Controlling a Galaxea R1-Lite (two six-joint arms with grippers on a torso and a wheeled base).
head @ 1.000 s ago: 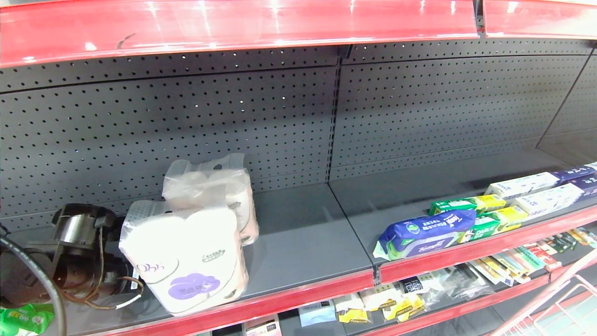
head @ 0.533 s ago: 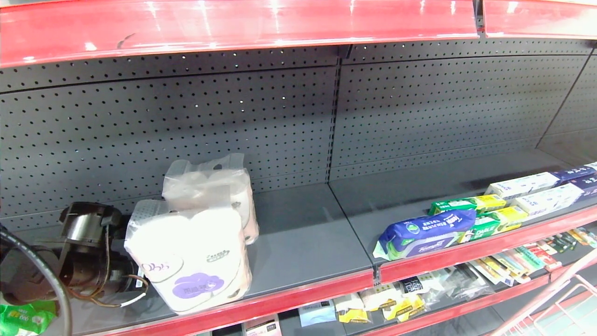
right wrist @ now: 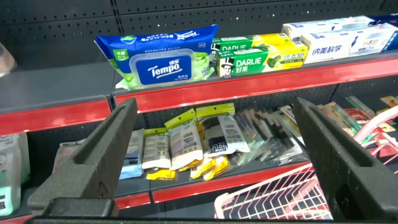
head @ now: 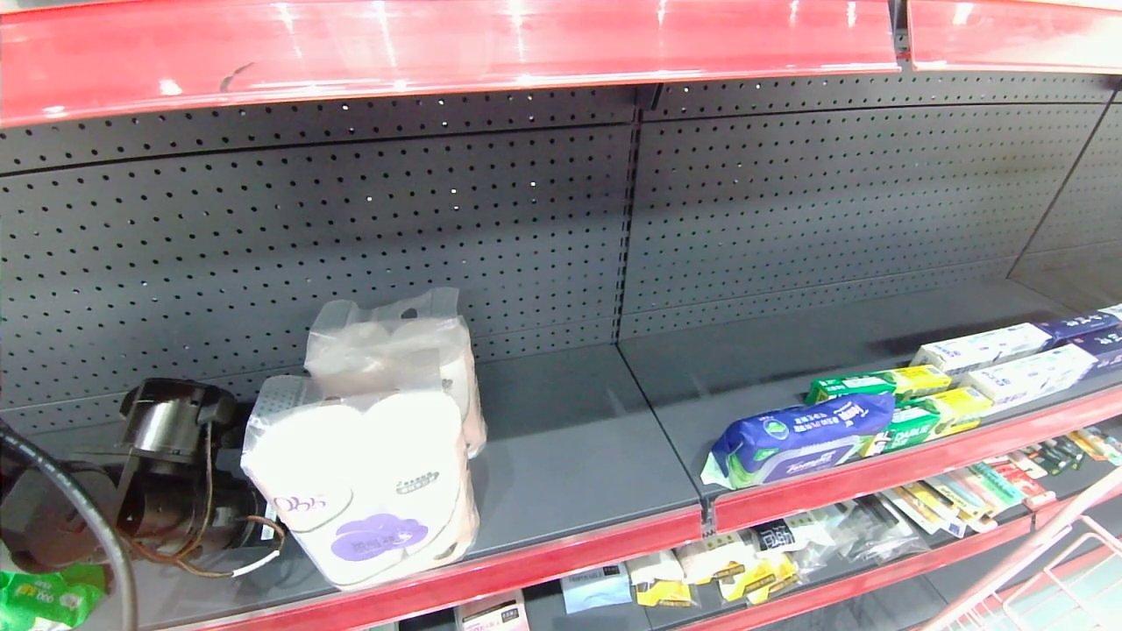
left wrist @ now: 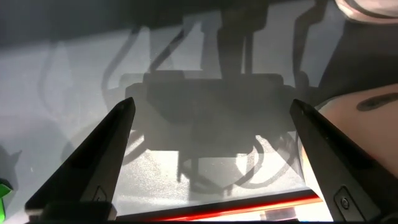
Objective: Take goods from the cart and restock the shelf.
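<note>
The toilet paper pack [head: 364, 491] stands upright on the shelf [head: 570, 456], close to its red front edge. It is not between any fingers. It sits just outside one finger of the left gripper [left wrist: 211, 106], so close that I cannot tell if they touch. The left fingers [left wrist: 99, 162] are spread wide, with bare shelf between them. A second pack [head: 394, 368] of rolls stands right behind the first, farther from the fingers. The right gripper [right wrist: 214, 106] is spread wide too and holds nothing. Out past its fingers lie the wet wipes [right wrist: 158, 59] and toothpaste boxes [right wrist: 258, 53], and the cart [right wrist: 273, 193] sits lower down. I think this pack is put away now. Lots of shelf is bare, so more goods likely have to come from the cart.
</note>
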